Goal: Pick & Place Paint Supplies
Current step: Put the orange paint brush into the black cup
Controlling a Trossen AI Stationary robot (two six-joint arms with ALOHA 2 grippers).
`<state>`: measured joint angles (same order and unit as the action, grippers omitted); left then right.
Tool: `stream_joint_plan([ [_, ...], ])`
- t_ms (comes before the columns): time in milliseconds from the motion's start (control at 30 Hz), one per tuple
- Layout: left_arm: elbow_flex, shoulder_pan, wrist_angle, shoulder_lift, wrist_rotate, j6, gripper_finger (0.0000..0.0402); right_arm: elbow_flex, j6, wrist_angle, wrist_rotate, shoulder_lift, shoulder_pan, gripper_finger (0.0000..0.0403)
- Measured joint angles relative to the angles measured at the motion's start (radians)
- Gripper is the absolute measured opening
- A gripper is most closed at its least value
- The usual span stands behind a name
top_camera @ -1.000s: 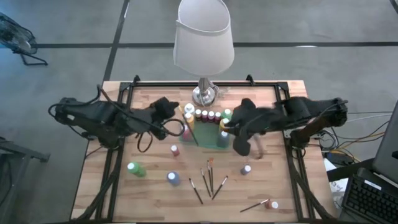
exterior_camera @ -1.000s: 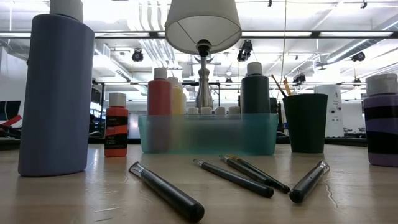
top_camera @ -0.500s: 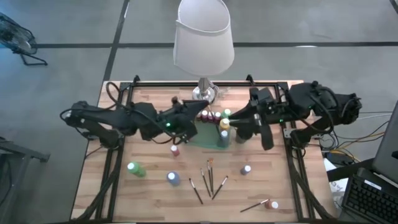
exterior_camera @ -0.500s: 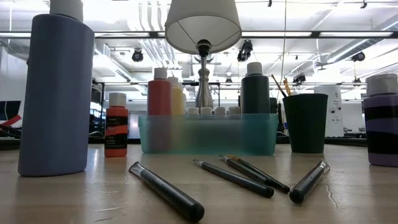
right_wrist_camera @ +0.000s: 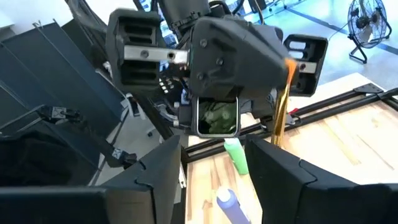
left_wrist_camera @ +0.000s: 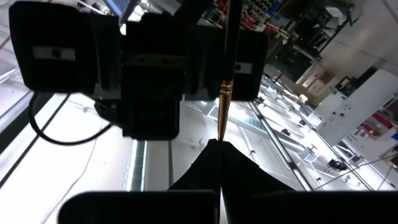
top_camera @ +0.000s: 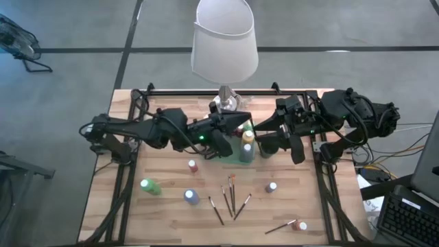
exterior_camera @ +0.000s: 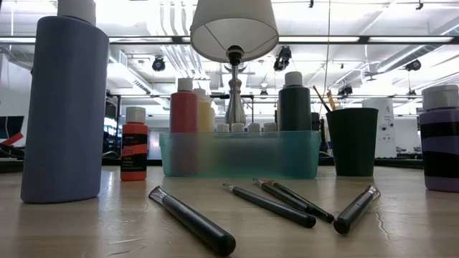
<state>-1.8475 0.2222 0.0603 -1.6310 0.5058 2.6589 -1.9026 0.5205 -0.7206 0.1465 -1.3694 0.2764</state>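
Brush held tip-pinched between the two arms, with collision and slip risk

The left gripper (top_camera: 240, 122) is pinched fully closed on one paintbrush (left_wrist_camera: 221, 115), up off the counter (top_camera: 164, 206) above the teal tray (exterior_camera: 240, 154). The brush's long axis lies across the fingers, between the two grippers. That gripper sits close by, part open and holding nothing. The risks I see are the grippers clashing, the brush pivoting or slipping from so shallow a grip, and bottles in the tray getting knocked.

Left gripper (top_camera: 241, 121) hides tray (top_camera: 230, 155) bottles; lamp (exterior_camera: 234, 32) top cut off
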Motion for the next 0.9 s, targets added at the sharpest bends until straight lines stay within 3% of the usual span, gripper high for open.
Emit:
stream_joint_plan([
  [400, 0.003, 0.002, -0.043, 0.018, 0.001, 0.014, 0.0000, -0.005, -0.011, -0.085, 0.044, 0.046, 0.000, 0.0183],
  [600, 0.003, 0.002, -0.050, -0.001, -0.085, 0.014, 0.0000, -0.005, -0.032, -0.093, 0.044, 0.033, -0.030, 0.0190],
  [900, 0.003, -0.004, -0.027, -0.015, -0.096, 0.015, 0.0000, -0.004, -0.031, -0.090, 0.032, 0.023, -0.044, 0.0190],
])
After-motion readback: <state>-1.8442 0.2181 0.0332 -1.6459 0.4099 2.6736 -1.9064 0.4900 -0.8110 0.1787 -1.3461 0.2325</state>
